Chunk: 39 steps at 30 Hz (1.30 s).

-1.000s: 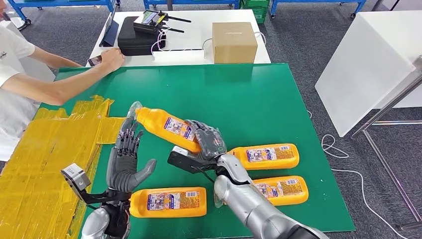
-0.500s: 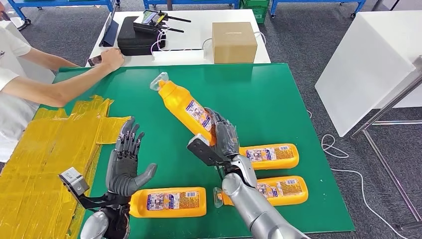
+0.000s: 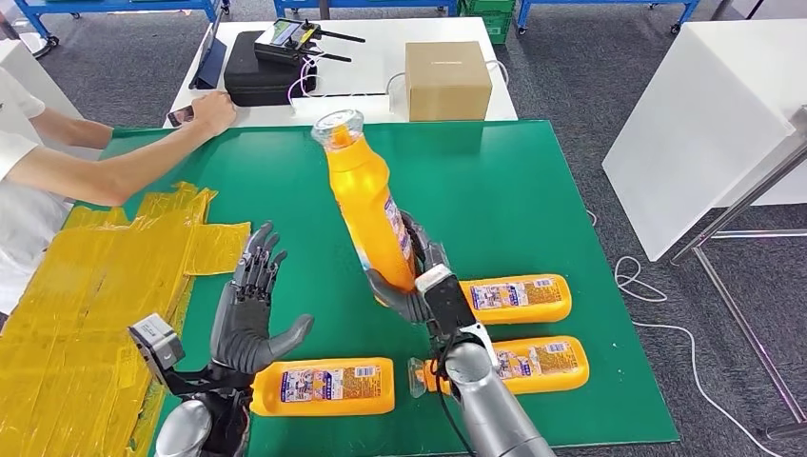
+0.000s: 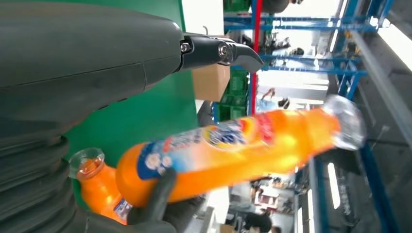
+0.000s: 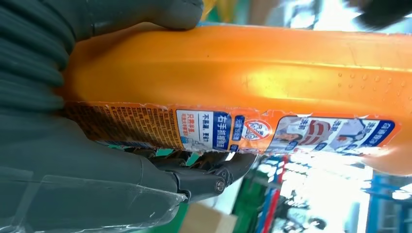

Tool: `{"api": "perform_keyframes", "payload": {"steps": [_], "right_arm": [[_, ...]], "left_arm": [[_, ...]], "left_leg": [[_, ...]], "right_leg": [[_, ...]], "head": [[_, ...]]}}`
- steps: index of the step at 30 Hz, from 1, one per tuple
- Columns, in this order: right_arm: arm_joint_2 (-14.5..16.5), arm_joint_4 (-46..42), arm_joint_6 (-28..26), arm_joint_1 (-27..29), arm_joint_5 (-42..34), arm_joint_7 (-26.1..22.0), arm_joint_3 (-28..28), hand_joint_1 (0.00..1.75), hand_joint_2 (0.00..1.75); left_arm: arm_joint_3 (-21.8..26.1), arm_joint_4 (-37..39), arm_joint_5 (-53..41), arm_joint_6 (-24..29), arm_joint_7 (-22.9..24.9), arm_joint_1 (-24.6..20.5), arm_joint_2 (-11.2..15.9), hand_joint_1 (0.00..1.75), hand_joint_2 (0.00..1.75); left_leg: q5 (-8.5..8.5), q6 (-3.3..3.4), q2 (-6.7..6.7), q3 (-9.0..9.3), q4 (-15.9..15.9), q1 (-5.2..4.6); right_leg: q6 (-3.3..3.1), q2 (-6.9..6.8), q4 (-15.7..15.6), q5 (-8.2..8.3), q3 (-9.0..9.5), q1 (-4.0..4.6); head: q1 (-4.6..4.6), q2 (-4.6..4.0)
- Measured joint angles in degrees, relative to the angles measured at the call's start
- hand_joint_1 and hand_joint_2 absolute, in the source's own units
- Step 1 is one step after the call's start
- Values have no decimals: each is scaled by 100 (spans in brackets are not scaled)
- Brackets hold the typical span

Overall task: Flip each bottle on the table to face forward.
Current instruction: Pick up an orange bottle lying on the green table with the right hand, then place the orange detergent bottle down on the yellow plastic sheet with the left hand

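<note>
My right hand (image 3: 411,278) grips the lower end of an orange bottle (image 3: 366,202) and holds it nearly upright above the green mat (image 3: 514,181), clear cap up. The same bottle (image 5: 233,82) shows its label in the right wrist view, and crosses the left wrist view (image 4: 228,150) too. My left hand (image 3: 249,314) hovers open, fingers spread, just behind another orange bottle (image 3: 324,386) lying at the mat's front. Two more orange bottles (image 3: 514,298) (image 3: 523,365) lie on their sides to the right of my right arm.
A person's arm (image 3: 114,162) rests on the mat's far left corner. Yellow sheets (image 3: 86,295) cover the left side. Behind the mat a white table (image 3: 381,95) carries a cardboard box (image 3: 447,80), a black case (image 3: 257,69) and a controller. A white cabinet (image 3: 714,114) stands at right.
My right hand has swung the orange bottle from lying slanted near the left hand up to nearly upright, cap rising toward the far side. The left hand has stayed open and shifted slightly.
</note>
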Motion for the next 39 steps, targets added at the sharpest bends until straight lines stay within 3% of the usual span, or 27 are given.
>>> {"api": "perform_keyframes", "payload": {"steps": [5, 19, 31, 39], "right_arm": [[-100, -528, 305, 252, -165, -142, 48, 175, 175], [-211, -709, 311, 383, -70, -209, 145, 175, 175], [-217, -601, -100, 383, 428, -263, 292, 175, 175], [-213, -278, -702, 366, 1187, -218, 468, 175, 175]], "left_arm": [[-229, 79, -173, 3, 234, -185, 137, 0, 175], [-522, 258, -176, 10, 383, -483, 270, 0, 175], [-668, 275, 144, -56, 500, -587, 339, 0, 175], [-732, 275, 436, -157, 577, -596, 374, 0, 175]], "left_leg": [[0, 0, 1, 1, 0, 0], [0, 0, 1, -1, 0, 0], [0, 0, 1, -3, 0, 0], [0, 0, 1, -4, 0, 0]], "right_leg": [[0, 1, 0, 0, 0, -1], [0, 1, 0, 0, -1, 0], [0, 0, 0, 0, -2, 0], [0, 0, 1, 0, -1, -1]], "head": [[-1, 0], [-1, 0], [-1, 0], [-1, 0]]}}
